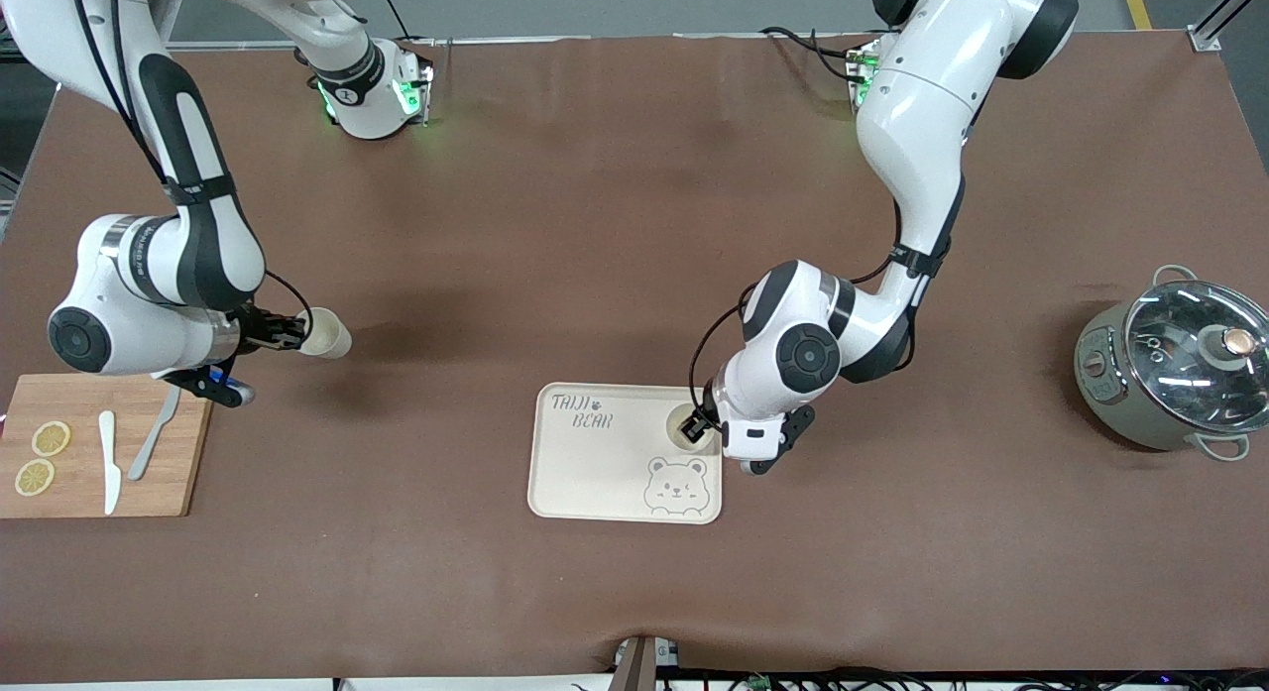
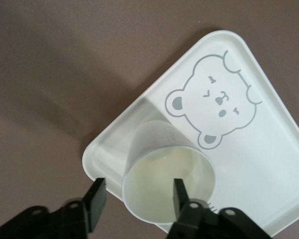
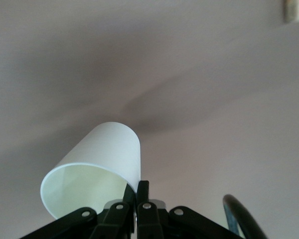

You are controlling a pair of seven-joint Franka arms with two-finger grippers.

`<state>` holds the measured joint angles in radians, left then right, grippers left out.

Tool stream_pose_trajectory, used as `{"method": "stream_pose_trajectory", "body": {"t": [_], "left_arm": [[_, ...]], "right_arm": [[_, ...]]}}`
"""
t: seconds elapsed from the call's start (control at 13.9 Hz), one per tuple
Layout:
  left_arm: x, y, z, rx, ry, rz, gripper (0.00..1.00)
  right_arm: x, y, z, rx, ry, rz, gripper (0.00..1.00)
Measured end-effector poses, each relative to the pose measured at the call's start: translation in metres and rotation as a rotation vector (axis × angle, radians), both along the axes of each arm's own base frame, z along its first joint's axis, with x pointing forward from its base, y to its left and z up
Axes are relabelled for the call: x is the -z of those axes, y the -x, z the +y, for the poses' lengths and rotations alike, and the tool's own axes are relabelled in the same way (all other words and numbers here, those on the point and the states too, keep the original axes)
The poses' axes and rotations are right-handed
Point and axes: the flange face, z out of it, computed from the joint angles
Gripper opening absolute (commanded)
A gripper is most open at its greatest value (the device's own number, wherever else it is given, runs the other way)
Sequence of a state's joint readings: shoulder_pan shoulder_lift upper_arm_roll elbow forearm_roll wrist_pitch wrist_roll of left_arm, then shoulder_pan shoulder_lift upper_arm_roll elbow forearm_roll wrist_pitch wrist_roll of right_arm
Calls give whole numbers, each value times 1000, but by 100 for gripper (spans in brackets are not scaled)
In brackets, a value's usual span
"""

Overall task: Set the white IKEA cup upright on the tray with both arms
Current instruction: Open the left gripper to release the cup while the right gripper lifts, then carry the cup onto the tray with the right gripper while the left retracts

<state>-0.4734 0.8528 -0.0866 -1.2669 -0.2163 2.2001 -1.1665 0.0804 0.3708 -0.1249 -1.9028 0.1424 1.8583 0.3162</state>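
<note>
On tray (image 1: 595,473) edge, upright cup (image 1: 684,423).

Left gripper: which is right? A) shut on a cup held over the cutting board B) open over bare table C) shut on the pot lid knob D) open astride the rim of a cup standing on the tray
D: in the left wrist view the left gripper has its fingers apart, one outside and one inside the rim of the cup, which stands upright on the tray.

Glossy white arms (image 1: 917,146), black joint bands, cables.
</note>
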Motion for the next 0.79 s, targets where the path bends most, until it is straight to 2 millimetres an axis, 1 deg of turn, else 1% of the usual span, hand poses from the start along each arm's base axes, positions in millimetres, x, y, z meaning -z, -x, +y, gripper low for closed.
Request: {"method": "stream_pose_trajectory", "body": {"t": [0.14, 0.29, 0.43, 0.57, 0.65, 0.72, 0.79], "left_arm": [[-6, -4, 2, 25, -6, -25, 100], [-20, -9, 5, 34, -13, -55, 100], [-41, -13, 9, 38, -20, -86, 100], [-63, -17, 23, 54, -64, -95, 100], [-76, -18, 31, 71, -101, -105, 100], [-90, -19, 39, 90, -140, -120, 100], [-106, -21, 48, 111, -166, -134, 100]], "right_arm": [[-7, -5, 36, 90, -2, 1, 0], [-15, -8, 85, 190, -23, 8, 0], [-27, -10, 128, 283, -32, 12, 0], [-42, -16, 165, 406, -74, 11, 0], [-48, -20, 188, 478, -89, 10, 0], [-51, -25, 212, 551, -85, 1, 0], [-51, -29, 237, 620, -69, -13, 0]]}}
